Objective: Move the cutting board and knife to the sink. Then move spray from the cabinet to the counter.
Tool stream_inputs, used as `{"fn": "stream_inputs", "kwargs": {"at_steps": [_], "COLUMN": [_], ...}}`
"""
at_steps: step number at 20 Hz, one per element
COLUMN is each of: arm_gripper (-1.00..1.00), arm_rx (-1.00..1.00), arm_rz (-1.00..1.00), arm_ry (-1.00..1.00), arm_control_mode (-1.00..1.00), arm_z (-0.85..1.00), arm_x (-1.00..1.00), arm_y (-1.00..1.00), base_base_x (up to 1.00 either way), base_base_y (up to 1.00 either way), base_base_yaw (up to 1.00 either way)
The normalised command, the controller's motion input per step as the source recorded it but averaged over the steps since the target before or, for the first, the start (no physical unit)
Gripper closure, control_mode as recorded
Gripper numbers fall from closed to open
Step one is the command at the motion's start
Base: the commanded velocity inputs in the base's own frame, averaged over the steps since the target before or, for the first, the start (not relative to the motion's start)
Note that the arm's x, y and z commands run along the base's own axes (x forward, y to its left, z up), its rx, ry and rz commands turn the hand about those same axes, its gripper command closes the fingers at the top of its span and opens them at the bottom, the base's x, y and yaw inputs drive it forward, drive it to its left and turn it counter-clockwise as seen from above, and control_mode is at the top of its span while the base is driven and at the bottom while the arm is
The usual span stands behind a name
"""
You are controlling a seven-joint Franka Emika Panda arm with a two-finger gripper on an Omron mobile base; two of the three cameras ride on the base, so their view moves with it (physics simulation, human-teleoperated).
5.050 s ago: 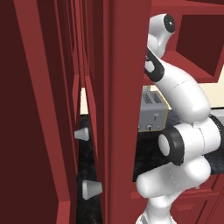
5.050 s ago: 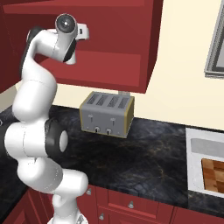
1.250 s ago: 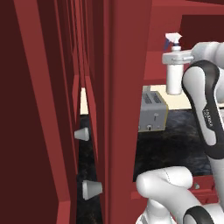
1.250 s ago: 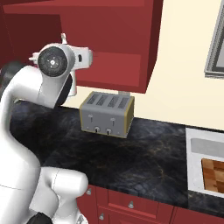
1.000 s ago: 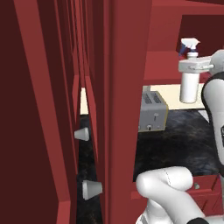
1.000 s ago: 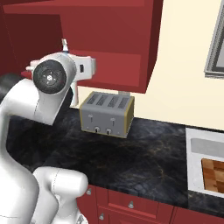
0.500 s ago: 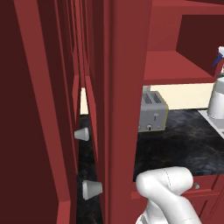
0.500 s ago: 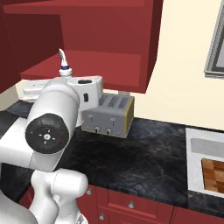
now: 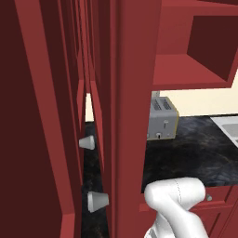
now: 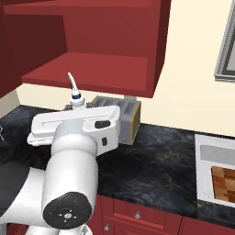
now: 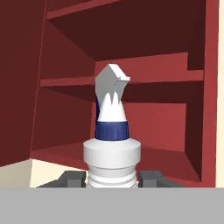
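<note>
Lowered from the cabinet (image 10: 114, 50), spray (image 11: 112, 144) (body half-hidden) sits clamped.

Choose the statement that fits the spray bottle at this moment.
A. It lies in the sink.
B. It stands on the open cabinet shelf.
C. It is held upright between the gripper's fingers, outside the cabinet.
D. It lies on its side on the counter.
C. In the hand view the spray bottle stands upright with the gripper closed on its body, and the cabinet shelves lie behind it.

Toaster (image 10: 123, 115) just beside spray (image 10: 76, 97); counter (image 10: 160, 165) open toward sink (image 10: 214, 156).
</note>
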Motion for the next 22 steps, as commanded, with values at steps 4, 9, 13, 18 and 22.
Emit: {"fn": "stream_inputs", "kwargs": {"at_steps": [4,9,13,18,22], "arm_gripper": [1.0,1.0,1.0,1.0,1.0], "arm_rx": [0.0,0.0,0.0,0.0,0.0], "arm_rz": [0.0,0.0,0.0,0.0,0.0], "arm_ry": [-0.16,-0.13,-0.07,-0.07,-0.06], "arm_control_mode": [-1.0,-1.0,-1.0,-1.0,-1.0], "arm_z": [-0.46,-0.52,-0.62,-0.87,-0.81], "arm_x": [-0.2,-0.02,0.0,0.09,0.32], "arm_y": [-0.3,-0.12,0.0,0.0,0.01], "base_base_x": [0.0,0.0,0.0,0.0,0.0], "base_base_y": [0.0,0.0,0.0,0.0,0.0], "base_base_yaw": [0.0,0.0,0.0,0.0,0.0]}}
